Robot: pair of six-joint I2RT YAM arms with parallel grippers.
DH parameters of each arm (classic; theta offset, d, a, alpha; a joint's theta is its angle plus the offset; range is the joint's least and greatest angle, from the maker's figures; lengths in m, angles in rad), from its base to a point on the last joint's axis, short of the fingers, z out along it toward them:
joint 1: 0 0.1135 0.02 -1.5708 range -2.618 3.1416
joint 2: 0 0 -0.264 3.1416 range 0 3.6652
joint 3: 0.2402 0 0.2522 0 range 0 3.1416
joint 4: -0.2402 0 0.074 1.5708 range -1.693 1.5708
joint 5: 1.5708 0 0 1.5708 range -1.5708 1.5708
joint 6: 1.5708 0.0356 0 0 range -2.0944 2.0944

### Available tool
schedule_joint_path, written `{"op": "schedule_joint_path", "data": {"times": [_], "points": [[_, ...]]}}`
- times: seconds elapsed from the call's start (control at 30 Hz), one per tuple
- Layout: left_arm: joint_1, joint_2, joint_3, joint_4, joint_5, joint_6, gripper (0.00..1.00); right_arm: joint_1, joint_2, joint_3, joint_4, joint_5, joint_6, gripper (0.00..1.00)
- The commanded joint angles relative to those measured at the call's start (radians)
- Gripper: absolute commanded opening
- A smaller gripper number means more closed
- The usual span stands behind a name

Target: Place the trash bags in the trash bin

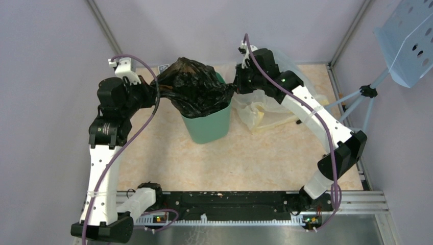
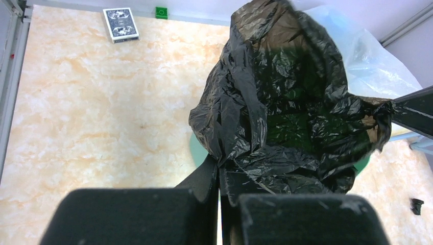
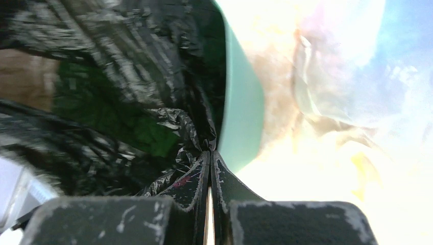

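Observation:
The black trash bag (image 1: 193, 87) hangs open over the mouth of the mint-green trash bin (image 1: 208, 125), stretched between both grippers. My left gripper (image 1: 155, 93) is shut on the bag's left edge; in the left wrist view (image 2: 220, 166) its fingers pinch the plastic (image 2: 275, 102) above the bin rim (image 2: 195, 148). My right gripper (image 1: 236, 87) is shut on the bag's right edge; in the right wrist view (image 3: 210, 153) it pinches black plastic (image 3: 127, 76) just beside the bin wall (image 3: 242, 117). The bag's lower part dips inside the bin.
A translucent clear-yellowish plastic bag (image 1: 263, 109) lies right of the bin, under my right arm. A card deck (image 2: 121, 24) and a small green block (image 2: 161, 12) lie near the back wall. A small black piece (image 2: 417, 206) lies on the table. A blue perforated panel (image 1: 408, 41) stands far right.

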Motion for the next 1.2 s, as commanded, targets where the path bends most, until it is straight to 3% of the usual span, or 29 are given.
{"op": "schedule_joint_path", "data": {"times": [0.0, 0.23, 0.47, 0.7, 0.9, 0.97, 1.17], "points": [[0.005, -0.016, -0.025, -0.041, -0.018, 0.020, 0.00, -0.039, -0.058, -0.048, -0.002, 0.060, -0.031, 0.00], [0.006, -0.016, -0.132, -0.049, -0.116, 0.028, 0.00, -0.075, -0.045, -0.069, -0.013, 0.171, -0.080, 0.00], [0.005, -0.009, -0.221, 0.049, -0.035, 0.000, 0.00, -0.075, -0.035, -0.069, -0.023, 0.135, -0.119, 0.00], [0.005, -0.062, -0.201, 0.076, -0.010, 0.000, 0.00, -0.075, -0.124, -0.063, -0.036, 0.147, -0.162, 0.41], [0.005, -0.103, -0.168, 0.022, -0.005, -0.002, 0.00, -0.031, -0.198, -0.057, -0.068, 0.159, -0.151, 0.62], [0.005, -0.110, -0.169, 0.010, 0.004, -0.003, 0.00, 0.009, -0.201, -0.032, -0.086, 0.182, -0.141, 0.75], [0.005, -0.135, -0.185, -0.009, 0.046, -0.015, 0.00, 0.127, -0.178, 0.042, -0.119, 0.369, 0.029, 0.81]]}}
